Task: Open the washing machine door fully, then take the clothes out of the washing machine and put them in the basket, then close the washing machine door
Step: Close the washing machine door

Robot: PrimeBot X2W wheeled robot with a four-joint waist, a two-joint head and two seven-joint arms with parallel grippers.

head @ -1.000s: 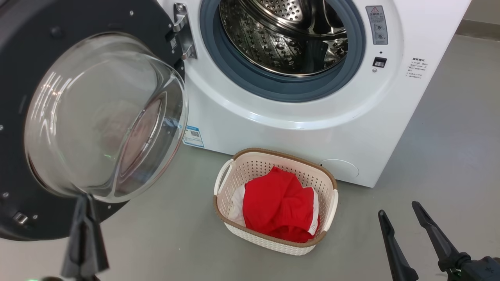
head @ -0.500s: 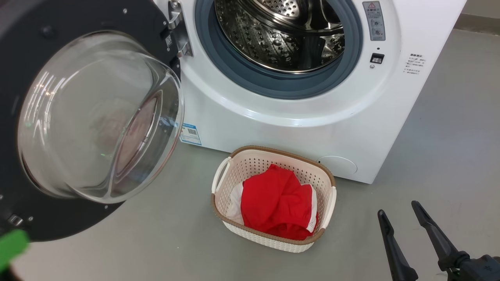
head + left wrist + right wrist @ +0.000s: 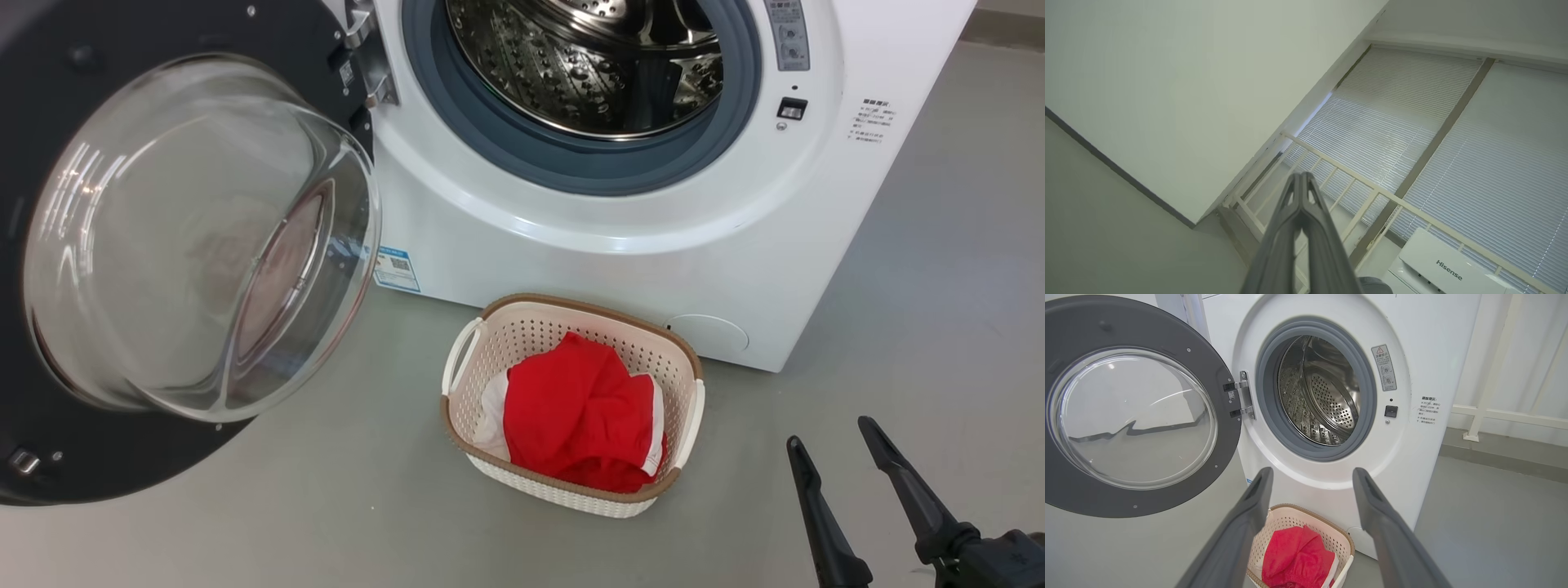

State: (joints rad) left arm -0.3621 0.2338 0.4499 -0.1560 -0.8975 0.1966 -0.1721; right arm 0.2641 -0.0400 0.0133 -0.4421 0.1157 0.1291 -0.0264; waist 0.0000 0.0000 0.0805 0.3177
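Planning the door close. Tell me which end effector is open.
The right end effector: its two fingers stand wide apart, while the left end effector has its fingers pressed together.

The washing machine door point(image 3: 188, 245) stands swung wide to the left, and its glass bowl bulges toward the near side, so it blocks any approach from that side. The round mouth of the washing machine point(image 3: 620, 245) is open onto the steel drum point(image 3: 588, 73) and can be reached from the near right. The basket point(image 3: 571, 309) sits on the floor point(image 3: 914, 310) close in front of the machine, below the mouth. Its top is open above the clothes point(image 3: 580, 416). Bare floor stretches right of the basket, where the right claw point(image 3: 828, 431) hangs with fingers spread. A strip of floor between door and basket is also free.
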